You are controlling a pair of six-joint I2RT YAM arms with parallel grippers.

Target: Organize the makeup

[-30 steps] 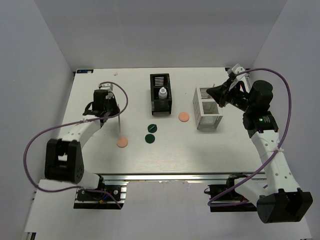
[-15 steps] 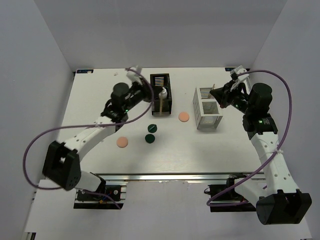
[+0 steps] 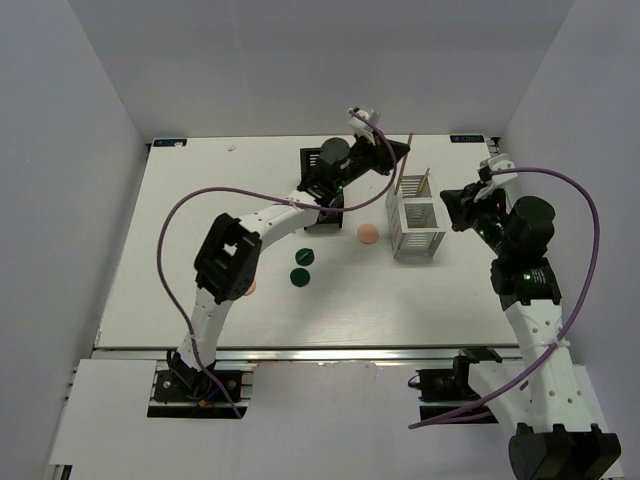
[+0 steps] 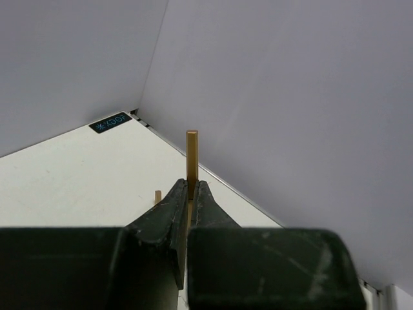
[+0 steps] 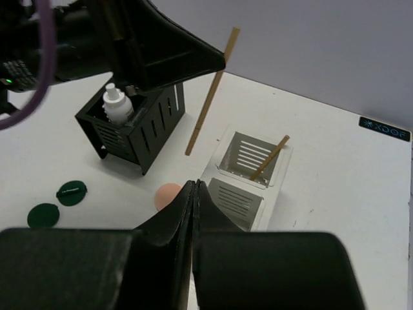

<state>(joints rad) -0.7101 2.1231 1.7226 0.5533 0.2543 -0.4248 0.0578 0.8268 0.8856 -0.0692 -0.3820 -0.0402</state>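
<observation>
Pinching a tan stick (image 5: pixel 213 90) near its upper end, the left fingers (image 4: pixel 188 190) are closed narrowly on it at the far side of the bench (image 3: pixel 200 220), with the left arm stretched over the black box (image 5: pixel 139 132). That stick stands nearly upright with a slight tilt. Its lower end hangs free in the air near the far left corner of the white box (image 3: pixel 418 243), not in any slot. A second tan stick (image 5: pixel 270 158) leans in the far compartment of the white box, its top poking out over the rim. The white bottle (image 5: pixel 117 103) stands inside the black box. One peach puff (image 3: pixel 368 233) lies flat on the bench between the two boxes, just left of the white one. Two green discs (image 3: pixel 307 256) lie close together, nearer than the black box. A second puff (image 3: pixel 247 287) shows farther left, partly hidden by the left arm. The right fingers (image 5: pixel 194 190) are pressed together with nothing between them, hovering right of the white box.
</observation>
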